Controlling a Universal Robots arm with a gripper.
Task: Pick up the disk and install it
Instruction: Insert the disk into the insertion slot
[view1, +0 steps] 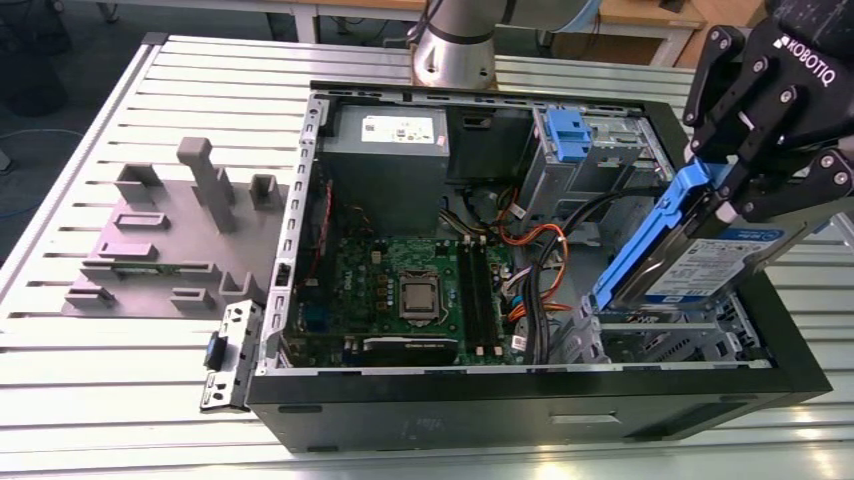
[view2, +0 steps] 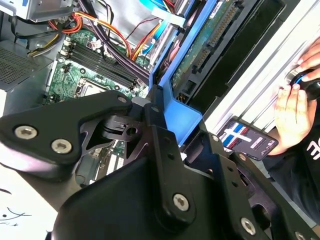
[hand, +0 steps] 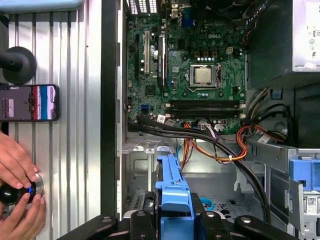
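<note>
A: Entry, surroundings. What sits around the black two-finger pincer (view1: 747, 195)?

B: Below it, the open black desktop computer case (view1: 534, 400) on the slatted metal table (view1: 120, 350). Green motherboard (view1: 400, 290) lies on the case floor off to one side of the pincer. A bundle of black, orange and yellow cables (view1: 541, 265) runs between the board and the metal drive bay (view1: 667, 335) directly under the pincer. A blue plastic bracket (view1: 567, 135) stands further back in the drive cage, beside the grey power supply box (view1: 387, 135).

A: The drive?

B: The silver-grey hard disk in blue carrier rails (view1: 701, 255) is clamped between the pincer's fingers by its upper end, in the air just above the bay. Long axis is steeply tilted, lower end pointing down into the case, label facing outward.

A: Anything else?

B: In the first wrist view, a person's hands (hand: 17, 192) on a knob, a phone (hand: 29, 102) alongside, both outside the case wall.
</note>
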